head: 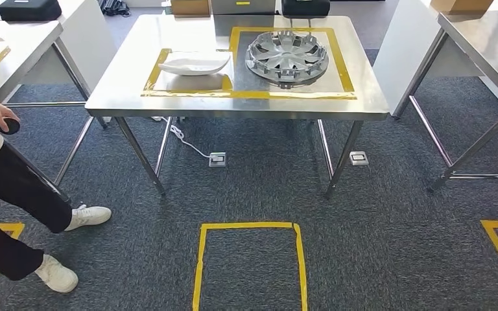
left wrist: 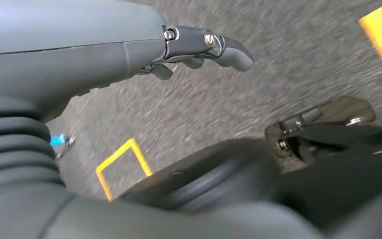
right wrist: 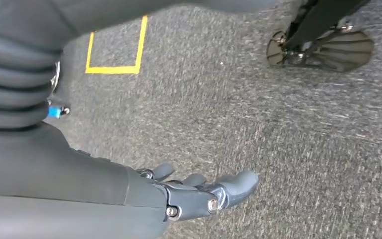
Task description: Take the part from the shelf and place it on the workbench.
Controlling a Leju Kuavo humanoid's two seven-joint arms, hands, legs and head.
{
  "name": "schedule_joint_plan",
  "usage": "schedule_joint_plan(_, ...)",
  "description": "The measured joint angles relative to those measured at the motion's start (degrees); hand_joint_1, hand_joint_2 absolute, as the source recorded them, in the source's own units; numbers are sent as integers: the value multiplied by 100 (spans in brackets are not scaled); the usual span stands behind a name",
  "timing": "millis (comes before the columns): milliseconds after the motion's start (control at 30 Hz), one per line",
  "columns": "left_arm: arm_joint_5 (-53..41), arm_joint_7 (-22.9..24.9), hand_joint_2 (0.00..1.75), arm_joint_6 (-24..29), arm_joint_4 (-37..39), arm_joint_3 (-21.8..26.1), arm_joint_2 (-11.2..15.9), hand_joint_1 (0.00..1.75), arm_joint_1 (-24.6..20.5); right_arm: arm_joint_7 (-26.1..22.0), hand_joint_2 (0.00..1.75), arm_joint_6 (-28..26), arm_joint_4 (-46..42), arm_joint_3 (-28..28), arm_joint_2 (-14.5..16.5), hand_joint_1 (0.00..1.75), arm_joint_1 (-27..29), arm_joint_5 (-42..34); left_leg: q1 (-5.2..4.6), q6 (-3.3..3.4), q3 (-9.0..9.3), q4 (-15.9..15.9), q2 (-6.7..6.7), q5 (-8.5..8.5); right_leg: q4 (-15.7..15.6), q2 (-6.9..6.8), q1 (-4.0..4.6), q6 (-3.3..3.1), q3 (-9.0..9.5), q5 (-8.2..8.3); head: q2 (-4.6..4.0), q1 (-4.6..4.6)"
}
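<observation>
Hubcap [head: 286,57] lies flat on steel workbench [head: 363,103], upper centre of head frame, inside yellow tape outline; white moulded part [head: 194,63] beside it. Judged light, rigid plastic, slick, spokes breakable; grip rim. Left hand [left wrist: 199,47] and right hand [right wrist: 199,191] hang over carpet, fingers apart, empty.

Grey ribbed wrist cover, screwed dark left hand [left wrist: 199,47].
</observation>
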Motion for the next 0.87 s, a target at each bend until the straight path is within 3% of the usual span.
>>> schedule_joint_plan(33,23,-22,0,-6,11,34,13,0,85,-1,44,14,-76,95,-4,0,-4,-166,22,-38,116,-79,1,54,24,-2,-9,7,-37,15,0,-4)
schedule_joint_plan(67,49,-46,0,-10,25,68,26,0,168,-2,0,26,-152,184,-9,0,-11,-316,52,-79,346,-387,3,183,60,-1,-22,21,-72,20,0,-7)
schedule_joint_plan(100,72,-69,0,-13,37,104,35,0,244,-4,0,38,-236,281,-19,0,-20,-474,87,-120,623,-814,3,298,115,-2,-32,42,-110,16,0,-15)
schedule_joint_plan(133,97,-95,0,-16,45,141,37,0,310,-5,0,47,-321,382,-40,0,-28,-634,103,-112,844,-1179,-9,391,178,-2,-28,74,-148,-6,0,-31)
schedule_joint_plan(200,145,-152,0,-21,50,218,38,0,416,-9,0,68,-458,597,-83,0,-37,-967,109,-28,1031,-1531,-30,423,261,-2,-7,137,-198,-38,0,-36)
schedule_joint_plan(267,197,-207,0,-30,37,305,49,0,504,-9,0,99,-541,822,-111,0,-14,-1315,81,64,1011,-1514,-35,429,258,2,-6,184,-204,-24,0,-15)
schedule_joint_plan(367,278,-291,0,-56,-42,437,67,0,593,-9,0,146,-602,1162,-134,0,100,-1848,57,96,997,-1514,-32,452,232,5,-29,230,-202,15,0,-7)
schedule_joint_plan(867,666,-689,0,-140,-676,1056,157,0,856,-29,0,353,-767,2687,-279,0,696,-4377,33,109,993,-1520,-29,463,215,13,-39,258,-205,40,0,-7)
